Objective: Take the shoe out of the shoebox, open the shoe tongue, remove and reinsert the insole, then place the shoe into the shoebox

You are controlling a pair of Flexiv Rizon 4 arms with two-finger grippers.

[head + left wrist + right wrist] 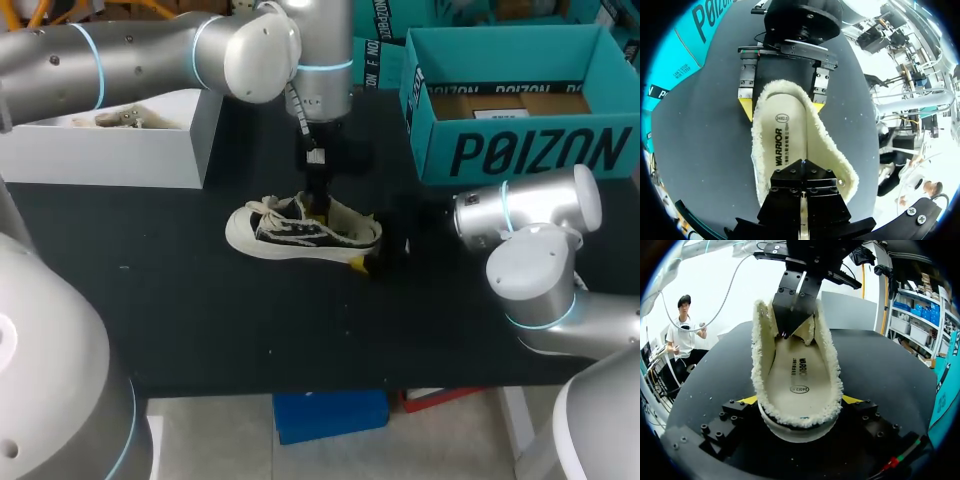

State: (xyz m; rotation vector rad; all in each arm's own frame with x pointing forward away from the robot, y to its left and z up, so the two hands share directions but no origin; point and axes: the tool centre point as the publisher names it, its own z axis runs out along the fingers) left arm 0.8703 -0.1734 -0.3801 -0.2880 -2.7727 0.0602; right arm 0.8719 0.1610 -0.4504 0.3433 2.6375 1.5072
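Insole in shoe, outside shoebox

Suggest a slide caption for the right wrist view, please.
Right gripper holds the shoe by its heel on the table, with the left gripper inside it.

Left arm extends across from the left, wrist pointing straight down; left gripper has its fingers pinched together. Right arm sits low. Right gripper is level, fingers spread, clamping the shoe at its heel.
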